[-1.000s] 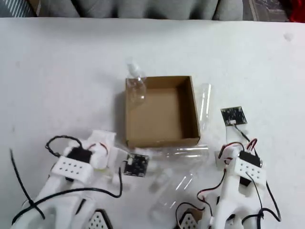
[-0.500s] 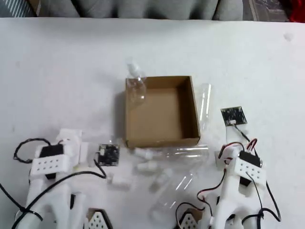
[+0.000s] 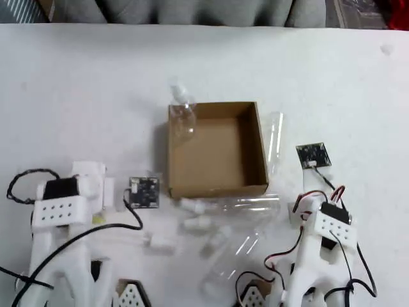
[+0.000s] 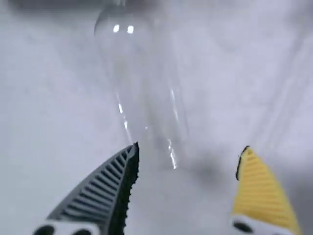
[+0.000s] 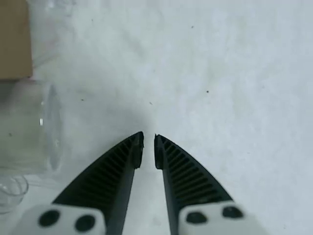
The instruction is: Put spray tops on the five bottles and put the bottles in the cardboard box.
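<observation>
Cardboard box [image 3: 217,189] stands open near the middle of the white tabletop [image 3: 96,83] in the high view. At its eleven o'clock corner a capped bottle [image 3: 182,120], clear with a white sprayer, overlaps the rim. Whether it rests on the rim or reaches inside I cannot tell. A side bottle [image 3: 275,141] with no cap lies just beside the three o'clock wall. From five to six o'clock of the box, lying bottles [image 3: 252,203] are scattered close to the front wall. Loose spray tops [image 3: 197,222] lie among them and toward seven o'clock. The left arm [image 3: 61,210] is at the box's eight o'clock, well apart from it. The right arm [image 3: 329,227] is at four o'clock, near the lying bottles.

In the left wrist view, the left hand [image 4: 190,147] is spread wide, with one dark ribbed finger and one yellow one. A near bottle [image 4: 142,83], clear and on its side on the tabletop, stretches away beyond the fingertips. Nothing is gripped.

In the right wrist view, the right hand [image 5: 148,142] shows two dark ribbed fingers with only a thin slit between them, and nothing is held there. It hangs over bare white tabletop. A clear bottle [image 5: 29,127] lies off to one side, and a brown corner of the box shows past it.
</observation>
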{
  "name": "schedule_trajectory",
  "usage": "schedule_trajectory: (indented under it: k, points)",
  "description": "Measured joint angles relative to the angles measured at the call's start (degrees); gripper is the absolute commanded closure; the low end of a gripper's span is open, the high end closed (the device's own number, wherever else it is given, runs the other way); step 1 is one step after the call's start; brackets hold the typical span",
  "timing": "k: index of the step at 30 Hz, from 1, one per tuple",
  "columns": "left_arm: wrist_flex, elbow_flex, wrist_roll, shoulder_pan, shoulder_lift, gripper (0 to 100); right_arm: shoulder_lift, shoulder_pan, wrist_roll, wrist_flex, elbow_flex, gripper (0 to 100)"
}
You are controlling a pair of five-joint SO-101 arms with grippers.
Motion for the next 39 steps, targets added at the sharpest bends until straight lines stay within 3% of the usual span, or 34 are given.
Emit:
schedule_trajectory:
  k: [7,15,21,33,39]
  points:
    - [0.8,-0.9,12.5,12.0,0.0,70,0.0,0.0,0.0,0.0,0.0,98.0]
    - [-5.5,-0.9,19.9,16.8,0.0,70,0.0,0.0,0.0,0.0,0.0,98.0]
    - [-11.3,-0.9,22.9,17.0,2.0,70,0.0,0.0,0.0,0.0,0.0,98.0]
    - [-15.6,-10.2,23.5,13.7,25.5,70,0.0,0.0,0.0,0.0,0.0,98.0]
    - [-16.3,-13.2,23.6,13.6,31.3,82,0.0,0.0,0.0,0.0,0.0,98.0]
